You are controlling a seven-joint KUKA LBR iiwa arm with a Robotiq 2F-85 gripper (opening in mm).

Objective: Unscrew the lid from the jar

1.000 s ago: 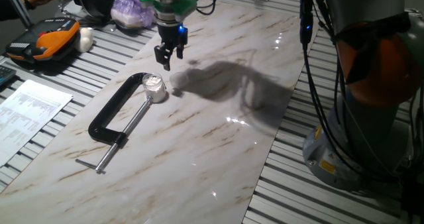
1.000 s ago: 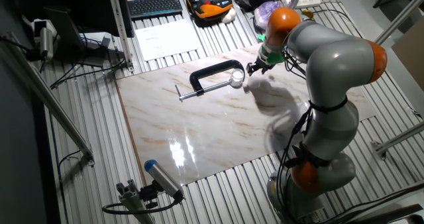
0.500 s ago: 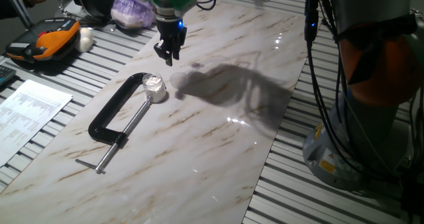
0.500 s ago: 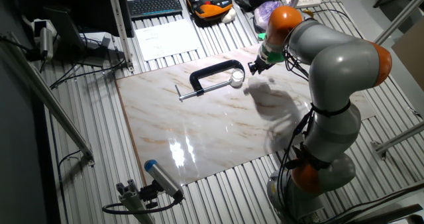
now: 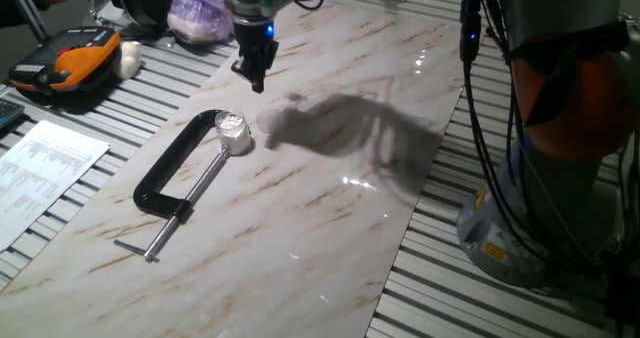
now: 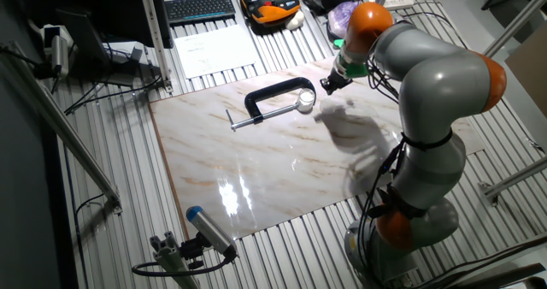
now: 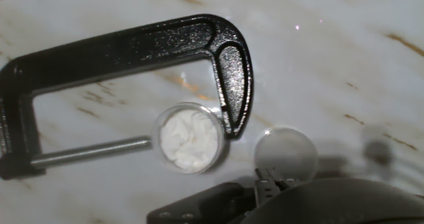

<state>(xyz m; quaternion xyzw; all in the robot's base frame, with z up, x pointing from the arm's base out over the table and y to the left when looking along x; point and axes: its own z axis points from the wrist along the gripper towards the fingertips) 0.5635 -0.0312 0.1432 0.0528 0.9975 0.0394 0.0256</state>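
Lid (image 7: 285, 154) lies on marble beside open jar (image 7: 189, 139).

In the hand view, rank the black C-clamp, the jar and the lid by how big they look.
1. The black C-clamp, by far the largest, spanning most of the picture.
2 and 3. The jar, open and held in the clamp, and the lid, lying on the marble beside it, look about equally wide, so I will not rank them.
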